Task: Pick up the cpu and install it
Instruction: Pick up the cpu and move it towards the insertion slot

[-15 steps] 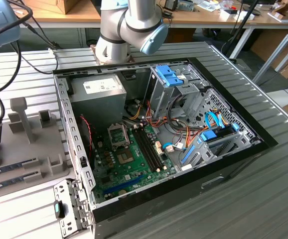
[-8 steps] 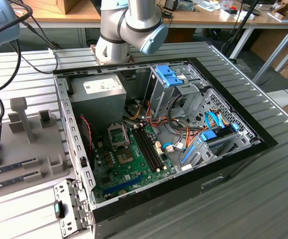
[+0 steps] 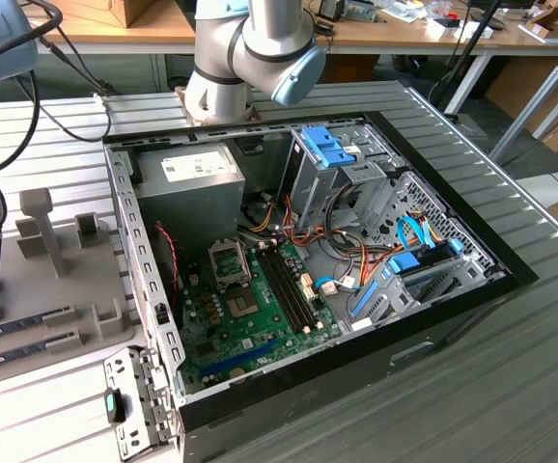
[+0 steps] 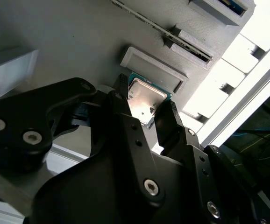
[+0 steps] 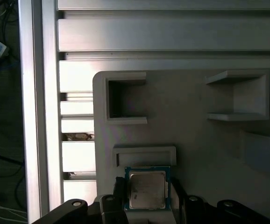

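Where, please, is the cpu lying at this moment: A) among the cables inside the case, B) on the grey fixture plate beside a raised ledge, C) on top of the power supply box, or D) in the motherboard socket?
B: in both wrist views the cpu lies flat on the grey fixture plate, right beside a small raised ledge, with the pincer down at it.

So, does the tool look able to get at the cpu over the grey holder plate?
Yes. In the first wrist view the tool sits right at the cpu, which is held between its jaws over the grey holder plate.
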Robot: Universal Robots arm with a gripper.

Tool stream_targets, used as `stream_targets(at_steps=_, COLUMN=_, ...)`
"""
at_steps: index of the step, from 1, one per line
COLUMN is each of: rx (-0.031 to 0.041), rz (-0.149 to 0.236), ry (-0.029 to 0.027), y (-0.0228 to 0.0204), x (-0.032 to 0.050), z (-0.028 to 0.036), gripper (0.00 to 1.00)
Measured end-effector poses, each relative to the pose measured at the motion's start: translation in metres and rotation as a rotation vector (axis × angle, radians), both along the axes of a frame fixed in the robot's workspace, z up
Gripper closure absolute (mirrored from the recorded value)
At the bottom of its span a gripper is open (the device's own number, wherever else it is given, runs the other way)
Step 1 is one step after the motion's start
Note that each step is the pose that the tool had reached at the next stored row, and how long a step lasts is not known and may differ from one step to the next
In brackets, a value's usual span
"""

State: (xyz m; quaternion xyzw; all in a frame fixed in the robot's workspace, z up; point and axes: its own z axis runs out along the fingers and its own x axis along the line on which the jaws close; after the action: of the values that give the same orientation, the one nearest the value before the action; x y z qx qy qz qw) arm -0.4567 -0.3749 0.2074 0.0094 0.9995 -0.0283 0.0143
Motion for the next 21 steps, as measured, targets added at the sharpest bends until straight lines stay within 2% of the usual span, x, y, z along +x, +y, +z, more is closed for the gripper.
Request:
stream_targets(at_steps=9, rx=0.0004, rz=0.000, ry=-0.0001, y=0.0007, x=0.0000, z=0.0022, gripper=0.53)
stream_targets(at_steps=21, rx=0.0063, rz=0.000, ry=-0.0001, y=0.0008, x=0.0000, z=0.0051, gripper=0.53)
